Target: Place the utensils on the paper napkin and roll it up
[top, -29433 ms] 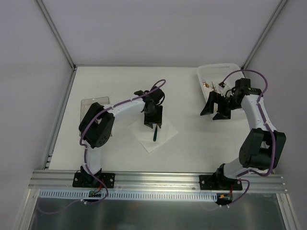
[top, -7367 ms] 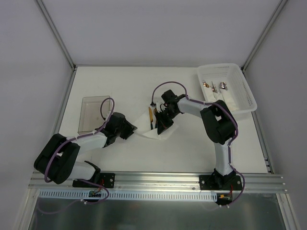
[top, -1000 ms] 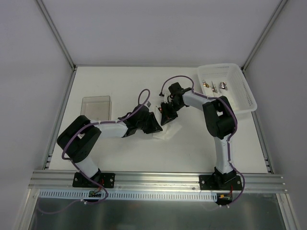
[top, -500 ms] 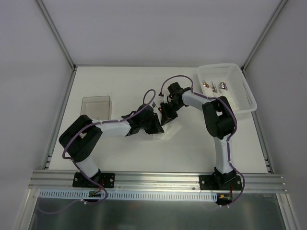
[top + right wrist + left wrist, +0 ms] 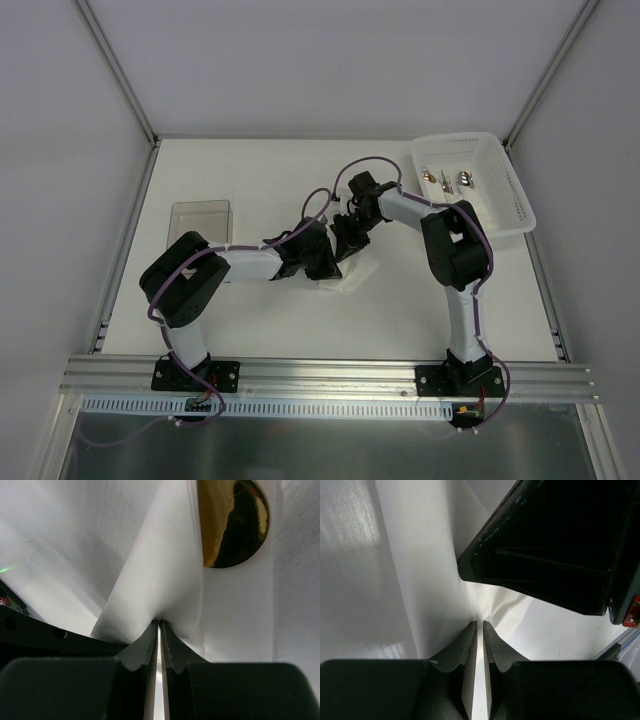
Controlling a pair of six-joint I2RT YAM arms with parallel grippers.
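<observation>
The white paper napkin (image 5: 346, 283) lies mid-table, mostly hidden under both grippers. My left gripper (image 5: 327, 264) is shut on a raised fold of the napkin (image 5: 430, 570), its fingertips (image 5: 480, 623) pinching the paper. My right gripper (image 5: 346, 244) sits right beside it, also shut on a fold of the napkin (image 5: 165, 570). A shiny gold spoon head (image 5: 233, 523) peeks out from under that fold. The right gripper's black body (image 5: 555, 545) fills the upper right of the left wrist view. Other utensils (image 5: 447, 180) lie in the white basket.
A white slotted basket (image 5: 506, 190) stands at the back right. A clear shallow tray (image 5: 200, 222) sits at the left. Grey walls and an aluminium frame border the table.
My left gripper has slid right along the napkin until it meets the right gripper, and its jaws have closed on the paper. The right gripper has come over from the basket and closed on the napkin.
</observation>
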